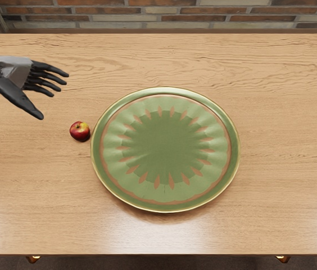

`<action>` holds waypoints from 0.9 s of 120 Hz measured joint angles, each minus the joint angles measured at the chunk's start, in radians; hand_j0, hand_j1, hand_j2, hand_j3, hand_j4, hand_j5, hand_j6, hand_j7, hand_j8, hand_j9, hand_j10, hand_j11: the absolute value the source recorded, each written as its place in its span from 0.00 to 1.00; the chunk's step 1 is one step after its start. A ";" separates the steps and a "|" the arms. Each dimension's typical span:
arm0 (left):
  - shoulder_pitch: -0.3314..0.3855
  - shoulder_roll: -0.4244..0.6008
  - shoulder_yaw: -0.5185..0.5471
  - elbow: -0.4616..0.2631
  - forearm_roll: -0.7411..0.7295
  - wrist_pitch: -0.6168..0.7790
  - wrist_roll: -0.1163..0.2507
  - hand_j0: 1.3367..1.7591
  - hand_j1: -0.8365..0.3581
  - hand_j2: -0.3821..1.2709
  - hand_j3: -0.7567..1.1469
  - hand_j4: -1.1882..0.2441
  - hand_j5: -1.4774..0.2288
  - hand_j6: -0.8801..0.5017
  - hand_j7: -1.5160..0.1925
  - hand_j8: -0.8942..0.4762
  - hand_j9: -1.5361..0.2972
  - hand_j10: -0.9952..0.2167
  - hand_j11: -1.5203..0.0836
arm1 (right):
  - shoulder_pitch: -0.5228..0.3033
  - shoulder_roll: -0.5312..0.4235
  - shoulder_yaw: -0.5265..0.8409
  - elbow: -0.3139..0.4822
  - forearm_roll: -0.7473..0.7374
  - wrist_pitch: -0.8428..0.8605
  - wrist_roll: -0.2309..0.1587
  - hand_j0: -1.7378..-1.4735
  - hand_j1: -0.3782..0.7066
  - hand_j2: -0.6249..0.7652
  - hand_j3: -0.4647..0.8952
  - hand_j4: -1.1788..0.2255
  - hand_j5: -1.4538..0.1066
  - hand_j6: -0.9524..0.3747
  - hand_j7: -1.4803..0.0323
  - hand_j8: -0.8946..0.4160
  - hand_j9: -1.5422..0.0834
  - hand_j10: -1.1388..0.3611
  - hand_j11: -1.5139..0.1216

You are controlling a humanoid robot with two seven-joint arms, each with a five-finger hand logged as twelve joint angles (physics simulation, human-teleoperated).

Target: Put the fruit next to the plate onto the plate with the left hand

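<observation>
Counting: one apple (80, 130) | one plate (105, 121) | one left hand (26, 83), fingers spread

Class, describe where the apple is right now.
In the head view, the apple lies on the table beside the left rim of the green plate; the open left robot hand is farther left and back.

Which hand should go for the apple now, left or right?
Left. The left hand is open above the table, up and to the left of the apple, which sits just off the left rim of the plate. The right arm is out of view.
</observation>
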 joint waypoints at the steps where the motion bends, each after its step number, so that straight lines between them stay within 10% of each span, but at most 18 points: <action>1: 0.000 0.001 0.000 -0.001 0.000 0.000 0.000 0.76 0.75 0.26 0.40 0.66 0.68 0.46 0.70 0.47 0.66 0.62 0.75 | 0.000 0.000 0.000 0.000 0.000 0.000 0.000 0.30 0.07 0.44 0.34 0.81 0.90 0.69 0.95 0.66 0.92 0.74 0.90; 42: 0.025 0.000 0.002 -0.095 0.099 0.100 0.031 0.76 0.75 0.26 0.40 0.66 0.68 0.46 0.70 0.47 0.66 0.62 0.75 | 0.000 0.000 0.000 0.000 0.000 0.000 0.000 0.30 0.07 0.44 0.34 0.81 0.90 0.69 0.95 0.66 0.92 0.74 0.90; 88: 0.040 -0.167 0.118 -0.210 0.511 0.717 0.283 0.76 0.75 0.26 0.40 0.65 0.68 0.45 0.70 0.47 0.66 0.61 0.75 | 0.000 0.000 0.000 -0.001 0.000 0.000 0.000 0.30 0.07 0.44 0.34 0.81 0.90 0.69 0.95 0.66 0.92 0.74 0.90; 108: 0.040 -0.229 0.198 -0.221 0.544 0.800 0.326 0.76 0.75 0.26 0.40 0.65 0.68 0.45 0.70 0.47 0.66 0.61 0.75 | 0.001 0.000 0.000 -0.001 0.000 0.000 0.000 0.30 0.07 0.44 0.34 0.81 0.90 0.69 0.95 0.66 0.92 0.74 0.90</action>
